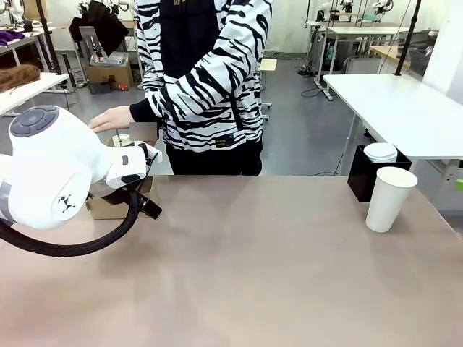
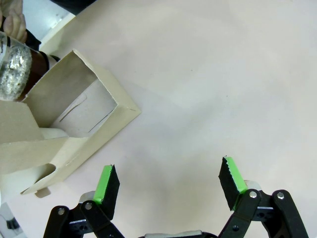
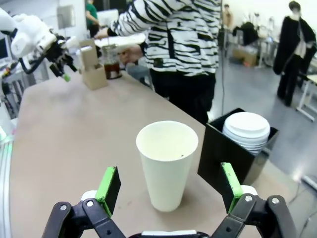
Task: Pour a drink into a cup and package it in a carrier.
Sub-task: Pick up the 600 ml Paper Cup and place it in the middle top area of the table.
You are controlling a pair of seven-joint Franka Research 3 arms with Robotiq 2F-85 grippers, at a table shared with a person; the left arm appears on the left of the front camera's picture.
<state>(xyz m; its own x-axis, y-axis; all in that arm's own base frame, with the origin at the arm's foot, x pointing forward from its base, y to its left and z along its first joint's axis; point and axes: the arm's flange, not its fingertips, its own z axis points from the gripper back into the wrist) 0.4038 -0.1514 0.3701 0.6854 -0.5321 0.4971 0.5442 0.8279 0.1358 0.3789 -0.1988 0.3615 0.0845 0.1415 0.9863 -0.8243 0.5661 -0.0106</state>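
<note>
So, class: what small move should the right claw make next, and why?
Probably ease the right claw forward until its open jaws straddle the tall white paper cup, then close. The cup stands upright and looks empty, directly ahead between the spread green pads, and the claw holds nothing. Keep clear of the black square box of lids beside it.

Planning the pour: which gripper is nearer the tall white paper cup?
Right. The right gripper sits to the right of the tall white paper cup, which stands upright before its open jaws. The left gripper is across the table, beside the brown cardboard carrier.
</note>
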